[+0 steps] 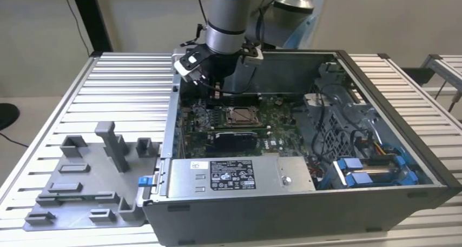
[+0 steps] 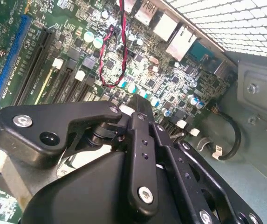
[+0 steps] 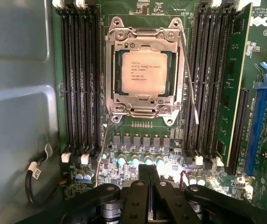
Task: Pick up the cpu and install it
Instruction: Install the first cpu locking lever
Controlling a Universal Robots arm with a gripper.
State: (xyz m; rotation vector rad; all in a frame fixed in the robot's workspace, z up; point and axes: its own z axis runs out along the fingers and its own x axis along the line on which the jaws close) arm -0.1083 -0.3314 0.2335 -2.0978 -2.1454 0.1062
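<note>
The cpu (image 3: 144, 72) lay flat in its socket on the motherboard (image 3: 142, 128), silvery metal top facing up, with the metal socket frame (image 3: 142, 35) closed around its edges. It was close to square, with no clear long axis, and its sides ran parallel to the memory slots (image 3: 79, 70) flanking it on both sides. The gripper (image 3: 148, 169) hung inside the open computer case (image 1: 289, 214), above the board and near the socket but apart from the cpu. Its two fingers (image 3: 141, 179) were pressed together with nothing between them. In the exterior view the gripper (image 1: 215, 89) was towards the exterior view's left of the cpu (image 1: 242, 115).
</note>
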